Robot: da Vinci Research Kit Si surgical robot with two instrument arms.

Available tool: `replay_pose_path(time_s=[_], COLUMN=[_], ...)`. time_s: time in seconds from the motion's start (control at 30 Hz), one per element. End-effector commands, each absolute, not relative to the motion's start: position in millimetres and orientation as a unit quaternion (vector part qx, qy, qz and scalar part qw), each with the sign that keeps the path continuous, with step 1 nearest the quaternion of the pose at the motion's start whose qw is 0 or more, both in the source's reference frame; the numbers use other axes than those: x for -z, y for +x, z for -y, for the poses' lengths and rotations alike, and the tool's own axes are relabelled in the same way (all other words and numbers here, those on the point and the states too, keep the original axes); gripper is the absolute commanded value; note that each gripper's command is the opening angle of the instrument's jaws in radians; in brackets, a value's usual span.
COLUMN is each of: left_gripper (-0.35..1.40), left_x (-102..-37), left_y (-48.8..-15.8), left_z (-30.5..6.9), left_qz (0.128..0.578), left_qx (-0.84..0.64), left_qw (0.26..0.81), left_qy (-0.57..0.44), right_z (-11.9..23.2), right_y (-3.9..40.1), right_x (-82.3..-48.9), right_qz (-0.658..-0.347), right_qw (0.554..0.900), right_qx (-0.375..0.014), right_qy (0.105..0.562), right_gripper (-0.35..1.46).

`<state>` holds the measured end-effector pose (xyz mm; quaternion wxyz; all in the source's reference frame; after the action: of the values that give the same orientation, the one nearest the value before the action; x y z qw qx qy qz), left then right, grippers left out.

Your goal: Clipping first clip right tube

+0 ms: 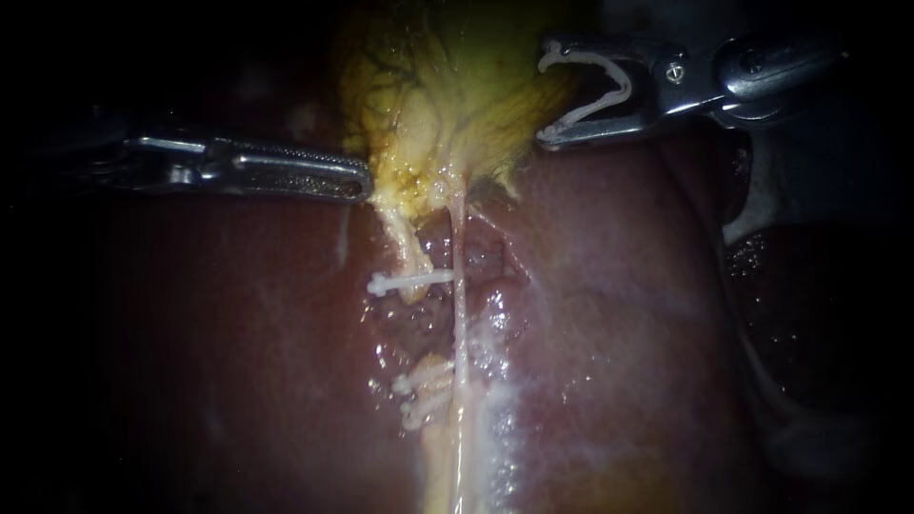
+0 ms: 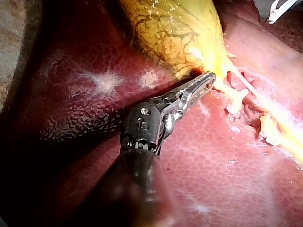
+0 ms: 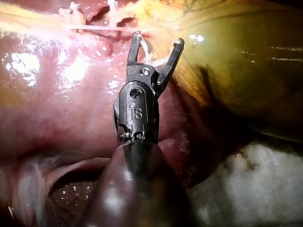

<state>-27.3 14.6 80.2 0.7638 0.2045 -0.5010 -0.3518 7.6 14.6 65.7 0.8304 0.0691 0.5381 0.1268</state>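
Observation:
The yellow gallbladder (image 1: 447,86) lies on the dark red liver (image 1: 628,286). Two pale tubes run down from its neck. The left tube (image 1: 407,249) carries a white clip (image 1: 409,282) across it, and two more clips (image 1: 424,385) sit lower. The thin right tube (image 1: 462,324) shows no clip. My left instrument (image 1: 362,183) (image 2: 208,78) is shut on the gallbladder's neck edge. My right instrument (image 1: 545,98) (image 3: 158,39) hovers beside the gallbladder, well above the right tube, its jaws wide apart and holding an open white clip (image 1: 619,86) (image 3: 152,59).
Raw dissected tissue (image 1: 486,262) lies between and beside the tubes. White gauze (image 3: 255,189) lies beside the liver behind my right instrument's shaft. A pale edge (image 1: 752,214) shows at the liver's right border.

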Motion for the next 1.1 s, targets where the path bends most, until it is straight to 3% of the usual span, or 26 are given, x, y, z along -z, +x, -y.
replay_pose_path(time_s=[0.03, 0.33, 0.73, 1.1], left_gripper=[-0.35, -0.35, -0.35, -0.35], left_x=[-80.1, -78.9, -74.4, -73.8], left_y=[-27.3, -26.3, -22.6, -22.1], left_z=[-14.6, -15.3, -17.9, -18.2], left_qz=[0.501, 0.501, 0.503, 0.507], left_qx=[0.352, 0.350, 0.367, 0.365], left_qw=[0.764, 0.762, 0.758, 0.757], left_qy=[0.204, 0.212, 0.196, 0.192], right_z=[-14.6, -14.6, -14.6, -14.6], right_y=[7.6, 7.6, 7.6, 7.6], right_x=[-65.7, -65.7, -65.7, -65.7], right_qz=[-0.538, -0.538, -0.538, -0.538], right_qw=[0.830, 0.830, 0.830, 0.830], right_qx=[-0.127, -0.127, -0.127, -0.127], right_qy=[0.069, 0.069, 0.069, 0.069], right_gripper=[0.60, 0.60, 0.60, 0.60])
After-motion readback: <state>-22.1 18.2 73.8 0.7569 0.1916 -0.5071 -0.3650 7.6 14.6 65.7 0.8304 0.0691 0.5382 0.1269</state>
